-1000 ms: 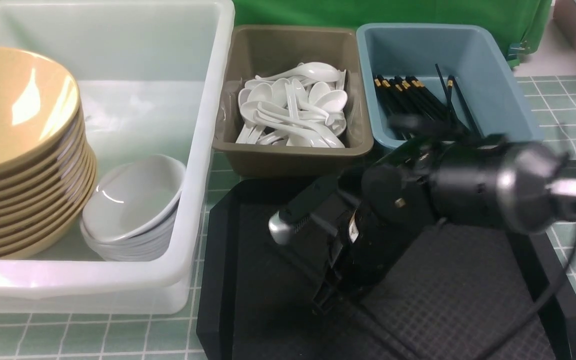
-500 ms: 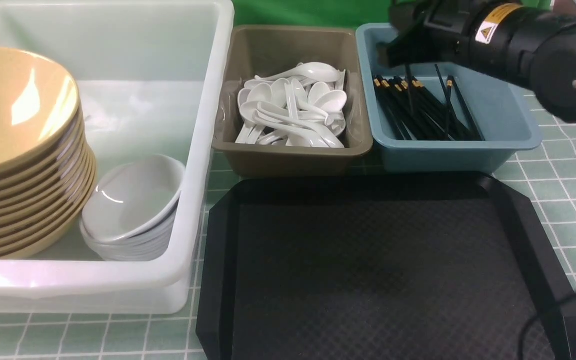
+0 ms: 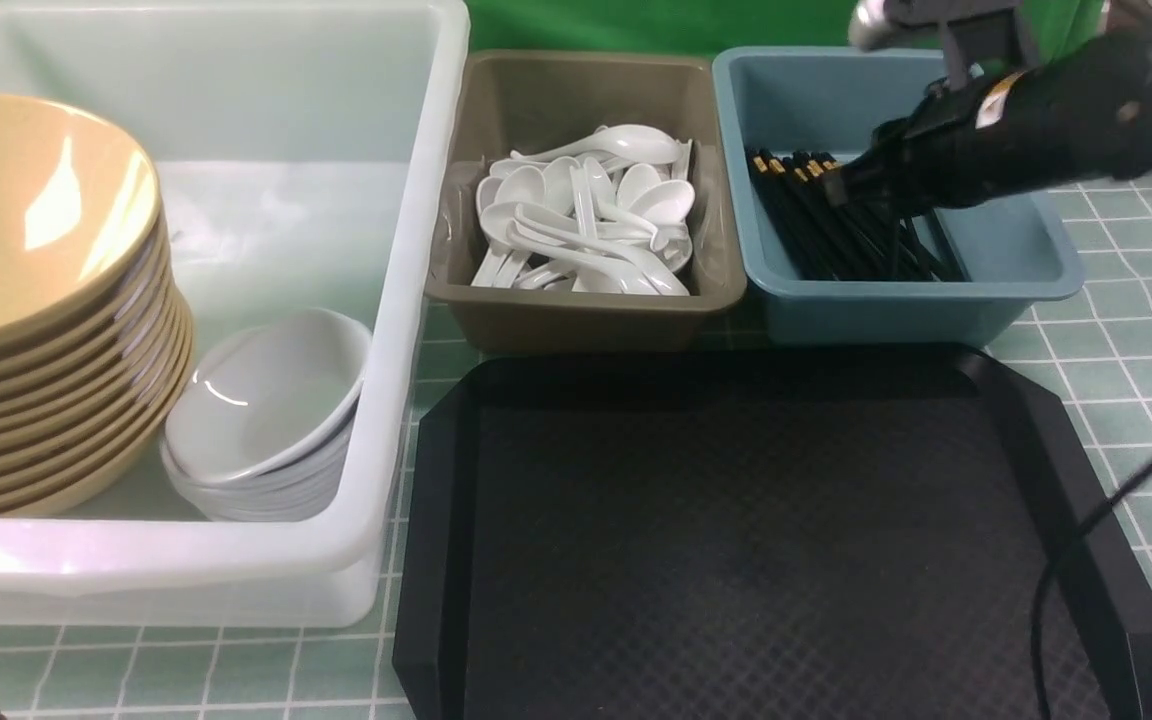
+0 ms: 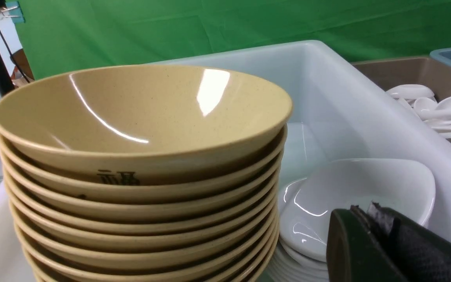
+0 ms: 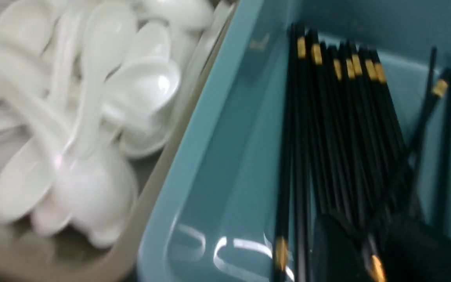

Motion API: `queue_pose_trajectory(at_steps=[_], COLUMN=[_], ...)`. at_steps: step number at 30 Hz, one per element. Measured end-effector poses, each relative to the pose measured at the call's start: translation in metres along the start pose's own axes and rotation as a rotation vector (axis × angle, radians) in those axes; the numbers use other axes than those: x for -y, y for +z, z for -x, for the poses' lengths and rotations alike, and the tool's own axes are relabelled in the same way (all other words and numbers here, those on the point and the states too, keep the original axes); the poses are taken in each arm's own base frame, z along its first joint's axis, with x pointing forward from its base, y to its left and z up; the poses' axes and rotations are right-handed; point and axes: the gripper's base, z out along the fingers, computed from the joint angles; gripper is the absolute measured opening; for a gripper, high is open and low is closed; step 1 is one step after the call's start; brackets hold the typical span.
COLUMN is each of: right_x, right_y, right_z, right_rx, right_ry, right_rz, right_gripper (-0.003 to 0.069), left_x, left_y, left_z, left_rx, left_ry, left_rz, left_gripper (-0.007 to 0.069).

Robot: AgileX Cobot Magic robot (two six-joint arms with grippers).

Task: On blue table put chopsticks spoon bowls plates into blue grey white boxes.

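Lying lengthwise front-to-back in the blue box (image 3: 1026, 250), chopsticks (image 3: 826, 225) beneath right claw (image 3: 841, 185), grip state unclear

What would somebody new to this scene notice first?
Probably the tall stack of tan bowls filling the left of the white box. Next, the right gripper reaching over the black chopsticks in the blue box, and the pile of white spoons in the grey box between.

black tray (image 3: 756, 540) | near edge of table (bare) | green backdrop (image 3: 616, 25) behind
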Motion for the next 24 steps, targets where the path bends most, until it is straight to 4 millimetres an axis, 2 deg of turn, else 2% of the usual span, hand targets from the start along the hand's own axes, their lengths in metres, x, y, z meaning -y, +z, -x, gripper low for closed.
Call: queue_pose_trajectory(at_steps=[3,6,7,8,10,11,12,13,15,16,19,23,24], right_x=[-0.013,-0.027,-0.039,-0.040,-0.050,-0.051,-0.052,-0.052,-0.049,-0.049,-0.046,-0.044,-0.044], right_y=[-0.065,-0.112,-0.145,-0.148,-0.173,-0.179,-0.183,-0.184,-0.179,-0.179,-0.163,-0.150,-0.150], right_z=[0.004,-0.002,-0.016,-0.017,-0.045,-0.057,-0.081,-0.090,-0.127,-0.134,-0.186,-0.228,-0.230], right_rx=[0.132,0.264,0.349,0.358,0.404,0.405,0.391,0.384,0.341,0.340,0.246,0.131,0.126], right_ry=[-0.033,-0.073,-0.143,-0.152,-0.250,-0.273,-0.288,-0.290,-0.298,-0.298,-0.303,-0.237,-0.231], right_rz=[0.025,0.063,0.098,0.102,0.141,0.153,0.169,0.172,0.179,0.179,0.186,0.198,0.198], right_gripper=[0.0074,0.0038,0.0035,0.0035,0.0035,0.0035,0.0035,0.0035,0.0035,0.0035,0.0035,0.0036,0.0036], left_x=[0.000,0.000,0.000,0.000,0.000,0.000,0.000,0.000,0.000,0.000,0.000,0.000,0.000], left_y=[0.000,0.000,0.000,0.000,0.000,0.000,0.000,0.000,0.000,0.000,0.000,0.000,0.000], left_z=[0.000,0.000,0.000,0.000,0.000,0.000,0.000,0.000,0.000,0.000,0.000,0.000,0.000], left_rx=[-0.003,-0.003,-0.003,-0.003,-0.003,-0.003,-0.003,-0.003,-0.003,-0.003,-0.003,-0.003,-0.003], left_ry=[0.000,0.000,0.000,0.000,0.000,0.000,0.000,0.000,0.000,0.000,-0.001,-0.002,-0.002], left_rz=[0.001,0.001,0.001,0.001,0.001,0.000,0.000,0.000,0.000,0.000,0.001,0.001,0.001], left_gripper=[0.0002,0.0002,0.0002,0.0002,0.0002,0.0002,0.0002,0.0002,0.0002,0.0002,0.0002,0.0002,0.0002])
